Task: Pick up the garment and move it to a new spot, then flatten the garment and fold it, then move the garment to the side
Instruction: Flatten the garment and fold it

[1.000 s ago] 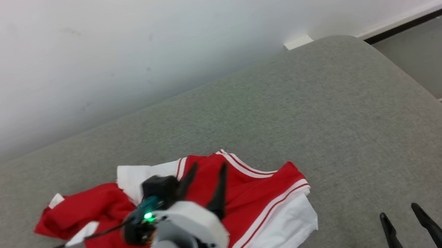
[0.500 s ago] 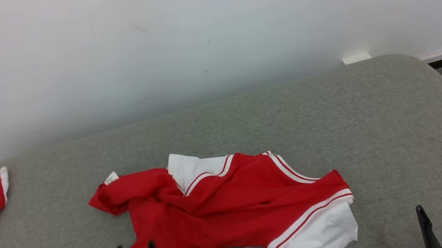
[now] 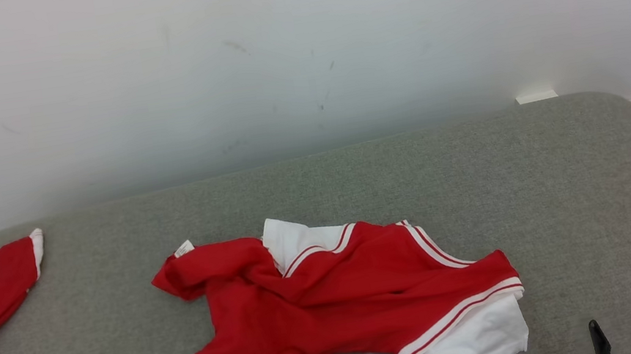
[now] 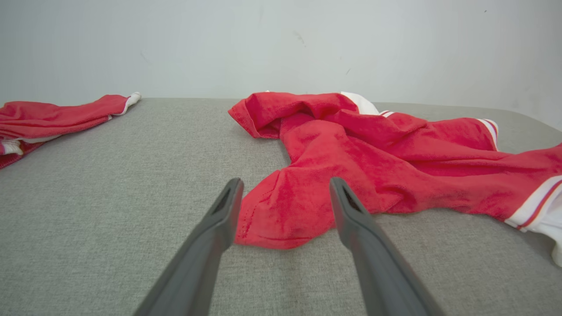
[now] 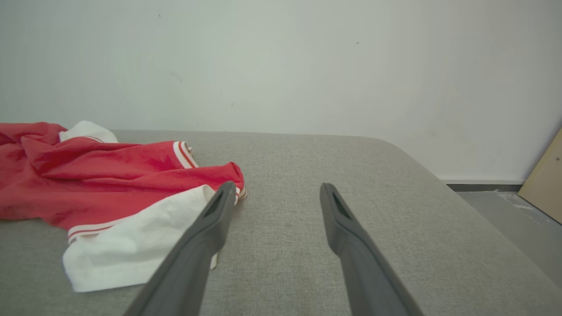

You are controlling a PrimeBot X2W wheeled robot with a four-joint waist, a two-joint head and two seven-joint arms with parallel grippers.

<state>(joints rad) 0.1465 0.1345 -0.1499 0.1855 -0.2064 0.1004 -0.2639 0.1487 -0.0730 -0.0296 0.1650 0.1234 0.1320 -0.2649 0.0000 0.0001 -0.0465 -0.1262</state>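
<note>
1. Head view: the garment (image 3: 344,296) lies crumpled on the surface (image 3: 571,196), not yet flattened.
2. Left gripper (image 4: 285,182) gapes empty, framing its near hem, likely to grab.
3. Right gripper (image 5: 276,188), released, hovers beside the white edge.

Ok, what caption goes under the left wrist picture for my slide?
Open left gripper points at the crumpled red garment on the gray table.

No writing, brand, number or sign could be read. A small white tag (image 3: 183,248) stuck out at about ten o'clock on the red and white garment (image 3: 332,298), but it was too small to show any print.
</note>
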